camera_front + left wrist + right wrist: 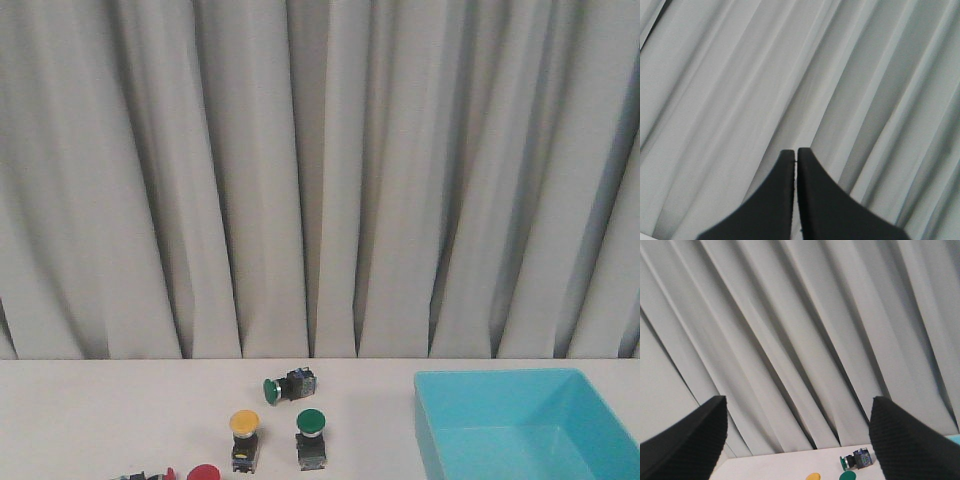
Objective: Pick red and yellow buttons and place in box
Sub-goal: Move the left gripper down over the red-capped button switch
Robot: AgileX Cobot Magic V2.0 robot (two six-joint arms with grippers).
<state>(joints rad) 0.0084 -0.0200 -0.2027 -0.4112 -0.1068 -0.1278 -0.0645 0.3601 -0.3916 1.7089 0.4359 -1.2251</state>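
A white table [90, 410] is running across the bottom of the front view, backed along its far edge by a grey pleated curtain [300, 180]; bare tabletop is lying open at the far left and between the buttons and the box; the box [520, 430], a shallow turquoise tray, is sitting at the right, its near part cut off by the frame, and what is showing of its floor is holding nothing; the yellow button [244, 437] is standing upright left of centre, with a green button [312, 436] standing just beside it on the right and another green button [288, 387] lying on its side behind them; the red button [202, 473] is showing only its cap at the near edge, with a further red-capped piece [150, 475] beside it, mostly cut off; neither arm is appearing in the front view; the left gripper [795, 156] is pointing at the curtain, its dark fingers pressed together with nothing between them; the right gripper [797, 440] is spreading its fingers wide apart, gripping nothing, high up and facing the curtain.
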